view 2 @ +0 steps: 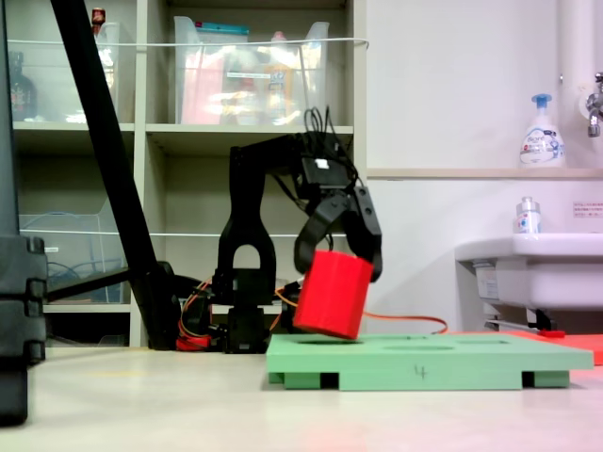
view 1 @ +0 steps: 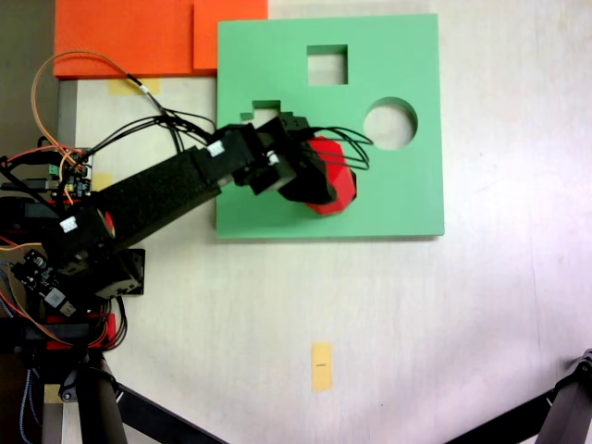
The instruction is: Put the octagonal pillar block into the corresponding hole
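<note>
The octagonal pillar block point(view 1: 340, 180) is bright red and held in my gripper point(view 1: 319, 176), which is shut on it over the light-green board point(view 1: 407, 55). From the side, the block point(view 2: 332, 297) hangs tilted, its lower edge just above the board's point(view 2: 424, 363) near-left part. The black fingers point(view 2: 369, 247) clasp the block's upper end. The corresponding hole is hidden beneath the block and gripper in the view from above.
The board has a square cut-out point(view 1: 327, 65), a round cut-out point(view 1: 389, 123) and a cross-shaped cut-out point(view 1: 264, 113) partly under the arm. Orange foam boards point(view 1: 129, 37) lie at top left. A yellow tape strip point(view 1: 321, 365) marks the table. Tripod legs point(view 1: 564, 407) stand at the lower corners.
</note>
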